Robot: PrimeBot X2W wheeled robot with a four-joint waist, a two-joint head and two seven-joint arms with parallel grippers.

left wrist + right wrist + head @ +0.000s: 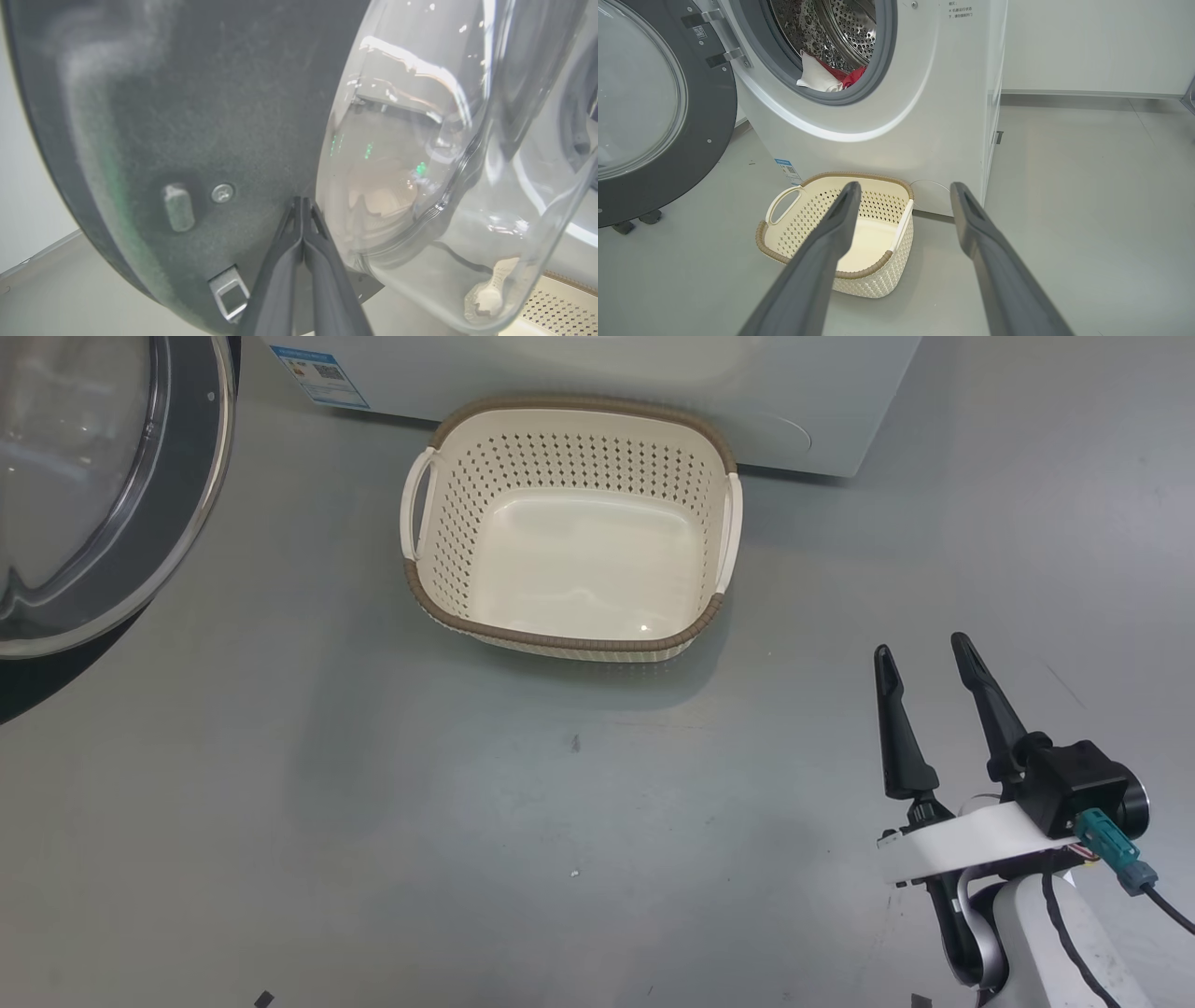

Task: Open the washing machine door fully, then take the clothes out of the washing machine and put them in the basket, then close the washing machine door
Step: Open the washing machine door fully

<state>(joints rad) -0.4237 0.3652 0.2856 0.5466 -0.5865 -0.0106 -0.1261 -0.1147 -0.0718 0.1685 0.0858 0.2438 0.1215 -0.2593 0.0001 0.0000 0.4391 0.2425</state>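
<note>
The white washing machine stands with its round black-rimmed door swung out to the left. White and red clothes lie at the drum's lower lip. The cream basket sits empty on the floor in front of the washer. My left gripper is shut, its tips against the door's dark inner face beside the glass bowl, gripping nothing. My right gripper stands open above the floor, to the right of the basket and nearer to me, with nothing between its fingers.
Grey floor stretches in front of the basket. The door overhangs the left side of the floor. Beyond the washer's right side is open floor up to a pale wall. A latch plate sits on the door's inner rim.
</note>
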